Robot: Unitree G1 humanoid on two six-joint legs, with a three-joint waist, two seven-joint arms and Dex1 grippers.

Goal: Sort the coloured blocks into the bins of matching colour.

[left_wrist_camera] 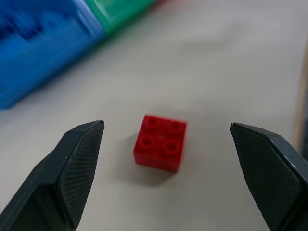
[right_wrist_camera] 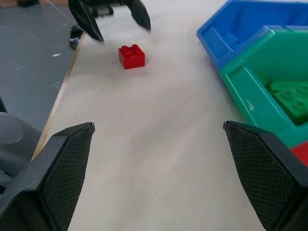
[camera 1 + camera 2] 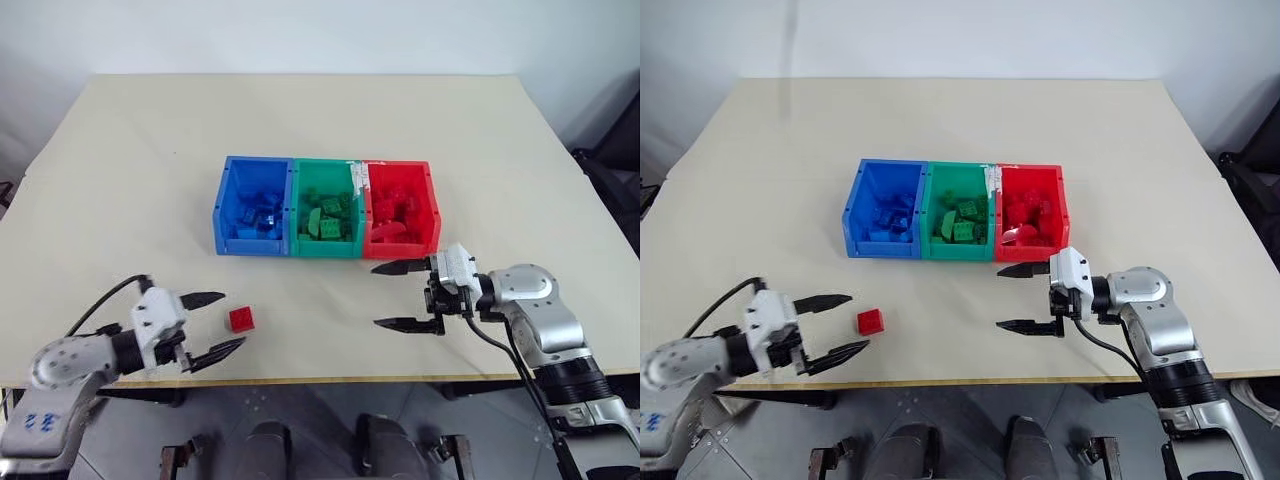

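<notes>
Left eye view gives you one red 2x2 brick [image 3: 242, 319] lying loose on the counter [image 3: 120, 180], studs up, near the front edge and well apart from the bins. Your left end effector [image 3: 218, 322] sits just beside it, fingers spread wide, touching nothing. Your right end effector [image 3: 392, 296] hangs in front of the red bin [image 3: 432, 215], also spread and empty. The blue bin [image 3: 221, 205], green bin [image 3: 295, 205] and red bin stand joined, each holding bricks of its own colour.
</notes>
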